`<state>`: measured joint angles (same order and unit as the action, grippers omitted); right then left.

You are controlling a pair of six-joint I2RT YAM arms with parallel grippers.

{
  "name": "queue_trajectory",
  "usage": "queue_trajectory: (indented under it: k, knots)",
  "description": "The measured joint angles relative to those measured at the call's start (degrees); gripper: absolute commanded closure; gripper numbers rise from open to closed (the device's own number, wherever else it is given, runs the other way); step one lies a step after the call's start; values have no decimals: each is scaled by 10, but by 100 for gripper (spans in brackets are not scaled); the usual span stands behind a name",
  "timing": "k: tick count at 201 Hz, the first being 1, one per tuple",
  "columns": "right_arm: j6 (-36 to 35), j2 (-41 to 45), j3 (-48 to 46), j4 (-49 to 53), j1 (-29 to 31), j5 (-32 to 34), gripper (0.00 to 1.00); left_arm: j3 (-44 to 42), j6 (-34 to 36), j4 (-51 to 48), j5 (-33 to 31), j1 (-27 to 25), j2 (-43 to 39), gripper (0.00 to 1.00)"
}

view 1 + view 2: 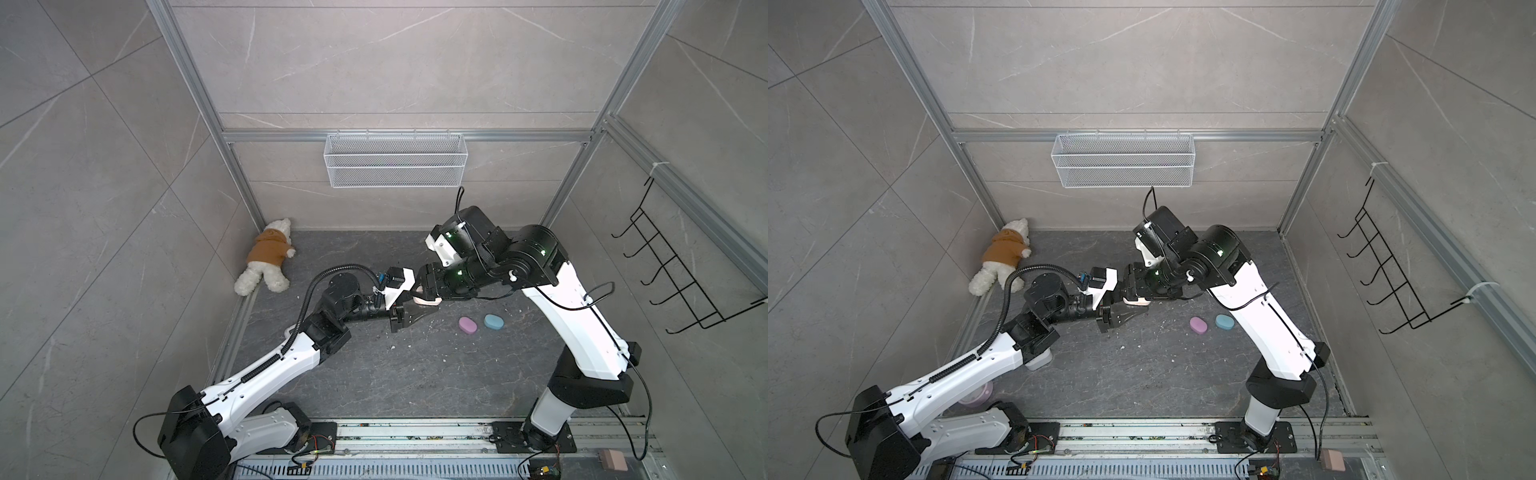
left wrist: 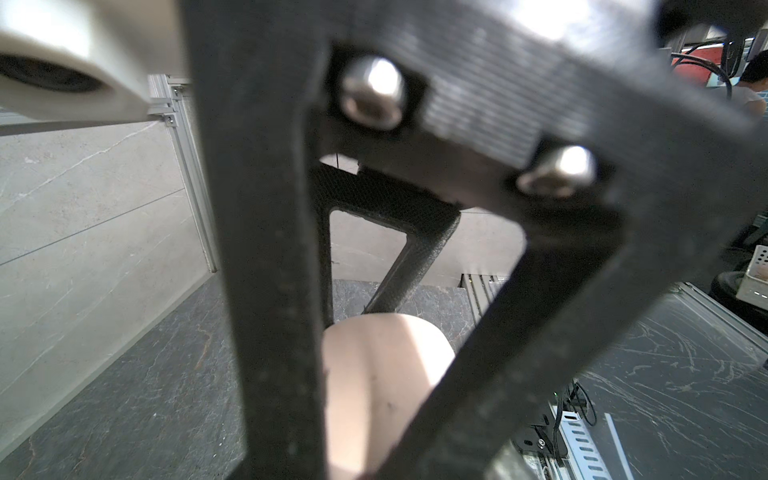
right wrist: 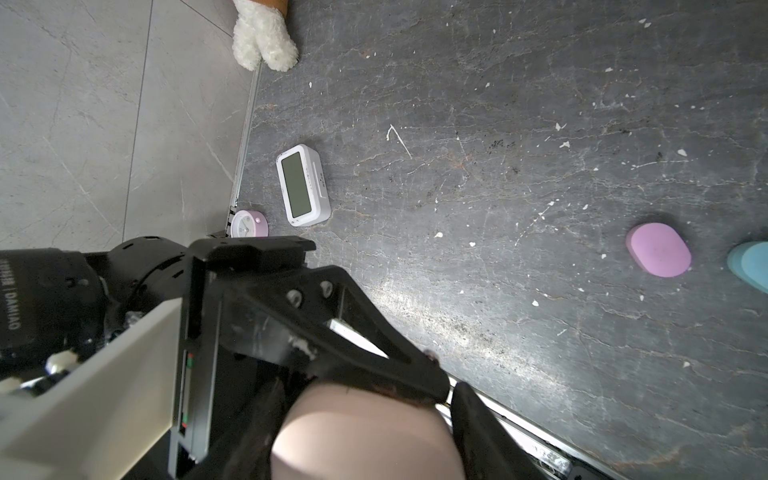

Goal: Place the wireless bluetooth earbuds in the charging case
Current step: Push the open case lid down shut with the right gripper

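Hold left gripper (image 1: 426,308) pinched firm on peach charging case (image 3: 365,432) between its fingers, ease right gripper (image 1: 429,294), straddling it with grip unclear, squarely to open it, presumably; leave lilac case (image 1: 467,325), blue case (image 1: 493,321) beyond right gripper; earbuds unseen.

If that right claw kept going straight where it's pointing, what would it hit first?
Most likely the peach case clamped in the left gripper; the right gripper seems to straddle it, though contact is unclear.
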<state>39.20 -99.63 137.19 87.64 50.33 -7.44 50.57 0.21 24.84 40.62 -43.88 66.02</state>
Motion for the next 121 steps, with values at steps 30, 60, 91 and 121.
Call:
queue_trajectory:
  k: [30, 60, 91, 121]
  knots:
    - [0, 0, 0, 0, 0, 1, 48, 0, 0, 0, 0, 0, 0, 83]
    - [0, 0, 0, 0, 0, 2, 48, 0, 0, -1, 0, 0, 0, 70]
    - [0, 0, 0, 0, 0, 3, 47, 2, 3, -7, -2, -1, 0, 55]
    - [1, 5, -10, -5, -1, 3, 48, 2, 14, -24, -14, -5, 0, 38]
